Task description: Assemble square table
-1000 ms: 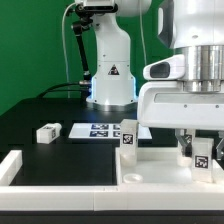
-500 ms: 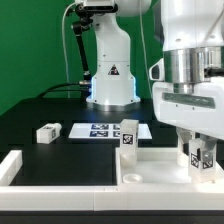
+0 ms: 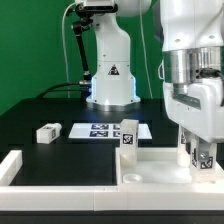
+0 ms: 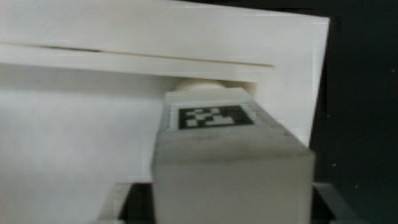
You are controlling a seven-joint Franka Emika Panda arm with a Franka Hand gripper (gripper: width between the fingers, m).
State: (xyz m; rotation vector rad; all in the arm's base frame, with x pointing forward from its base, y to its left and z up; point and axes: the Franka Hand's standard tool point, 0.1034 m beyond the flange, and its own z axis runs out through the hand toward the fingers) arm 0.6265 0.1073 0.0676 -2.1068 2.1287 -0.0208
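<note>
Fingers [image 3: 201, 160] clamped on a tagged leg [image 4: 222, 150], upright at the tabletop [image 3: 160, 165] corner; second leg [image 3: 128, 137] standing; third leg [image 3: 47, 132] lying on the surface [image 3: 40, 105].

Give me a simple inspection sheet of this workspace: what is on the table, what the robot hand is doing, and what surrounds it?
Surface: black table.
Job's things: white square tabletop; one leg upright at its far corner; another leg loose on the table; a third leg at the corner on the exterior view's right.
Clutter: marker board; white fence bar.
Hand: hand closed on the third leg.
Cables: black cable along the robot base.
Surroundings: green backdrop.
</note>
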